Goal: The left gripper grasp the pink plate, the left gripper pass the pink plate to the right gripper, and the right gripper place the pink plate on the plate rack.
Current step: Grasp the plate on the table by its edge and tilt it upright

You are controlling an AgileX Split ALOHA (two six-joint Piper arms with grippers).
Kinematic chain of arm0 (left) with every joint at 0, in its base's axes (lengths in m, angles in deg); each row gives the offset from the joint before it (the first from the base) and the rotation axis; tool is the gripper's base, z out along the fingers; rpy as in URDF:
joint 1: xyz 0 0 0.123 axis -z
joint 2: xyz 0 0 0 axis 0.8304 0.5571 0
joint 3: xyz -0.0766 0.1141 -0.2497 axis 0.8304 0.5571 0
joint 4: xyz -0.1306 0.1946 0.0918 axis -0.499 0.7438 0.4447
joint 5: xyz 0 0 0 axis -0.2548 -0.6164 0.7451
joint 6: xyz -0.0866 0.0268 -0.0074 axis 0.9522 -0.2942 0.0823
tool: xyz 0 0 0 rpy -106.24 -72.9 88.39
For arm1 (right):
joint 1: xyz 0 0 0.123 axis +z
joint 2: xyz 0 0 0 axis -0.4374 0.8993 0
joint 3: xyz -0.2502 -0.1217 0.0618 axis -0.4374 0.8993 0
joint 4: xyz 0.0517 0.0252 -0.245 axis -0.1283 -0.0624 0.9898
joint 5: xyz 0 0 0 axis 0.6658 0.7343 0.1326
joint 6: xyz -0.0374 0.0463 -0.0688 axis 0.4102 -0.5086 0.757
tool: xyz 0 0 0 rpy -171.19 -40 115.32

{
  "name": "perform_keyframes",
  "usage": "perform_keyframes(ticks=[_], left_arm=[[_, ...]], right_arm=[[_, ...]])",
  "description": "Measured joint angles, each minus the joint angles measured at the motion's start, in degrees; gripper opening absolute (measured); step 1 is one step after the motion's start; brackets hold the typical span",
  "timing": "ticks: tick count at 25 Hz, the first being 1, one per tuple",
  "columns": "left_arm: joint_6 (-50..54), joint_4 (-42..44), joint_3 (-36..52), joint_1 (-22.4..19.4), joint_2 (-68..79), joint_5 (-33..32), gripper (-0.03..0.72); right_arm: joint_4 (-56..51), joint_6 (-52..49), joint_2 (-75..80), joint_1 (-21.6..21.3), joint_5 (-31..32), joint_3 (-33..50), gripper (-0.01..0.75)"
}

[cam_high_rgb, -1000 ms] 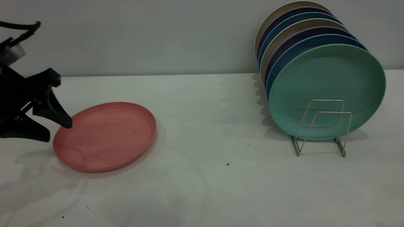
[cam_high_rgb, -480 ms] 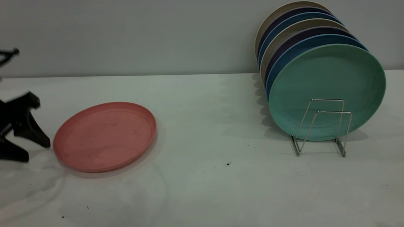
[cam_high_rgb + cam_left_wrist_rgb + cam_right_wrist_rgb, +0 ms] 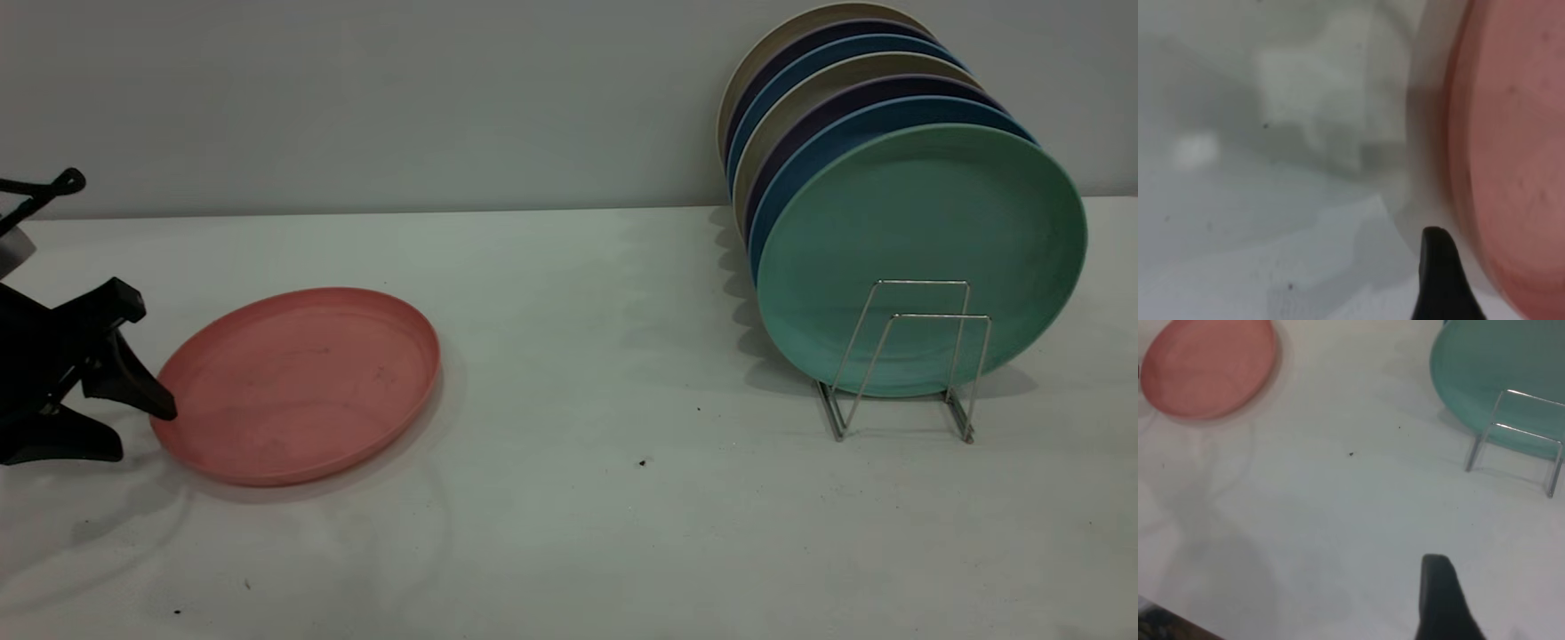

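Note:
The pink plate (image 3: 298,382) lies flat on the white table at the left; it also shows in the left wrist view (image 3: 1518,153) and the right wrist view (image 3: 1208,367). My left gripper (image 3: 142,431) is open, low at the plate's left rim. Its upper fingertip (image 3: 167,411) is at the rim and its lower finger rests by the table. One left finger (image 3: 1438,280) shows beside the rim. The plate rack (image 3: 907,356) stands at the right, also seen in the right wrist view (image 3: 1515,433). Of my right gripper only one finger (image 3: 1438,597) shows, high above the table, holding nothing.
Several plates stand upright in the rack, the mint-green plate (image 3: 920,258) at the front, with blue, purple and beige ones behind. Two empty wire loops stand in front of it. A grey wall (image 3: 444,98) runs behind the table.
My left gripper drew back to the left and dropped, then came back right to the plate's rim, lower than a second ago. The pink plate has not moved.

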Motion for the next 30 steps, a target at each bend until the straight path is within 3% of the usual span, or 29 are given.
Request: perform_keyframes(ticks=[12, 20, 23, 28, 30], left_arm=[[-16.3, -18.7, -0.1, 0.0, 4.7, -3.3, 0.468], [-18.5, -20.0, -0.2, 0.0, 7.6, -4.8, 0.404], [-19.5, -20.1, -0.4, 0.0, 8.2, -5.6, 0.341], [-19.9, -20.3, -0.5, 0.0, 8.3, -5.8, 0.074], [-20.9, -20.3, -0.5, 0.0, 8.3, -6.0, 0.026]], right_arm=[[0.0, 0.4, 0.0, 0.0, 0.0, 0.0, 0.462], [0.0, 0.4, 0.0, 0.0, 0.0, 0.0, 0.462], [0.0, 0.4, 0.0, 0.0, 0.0, 0.0, 0.462], [-0.1, 0.4, 0.0, 0.0, 0.0, 0.0, 0.462], [-0.9, 0.4, 0.0, 0.0, 0.3, 0.0, 0.462]])
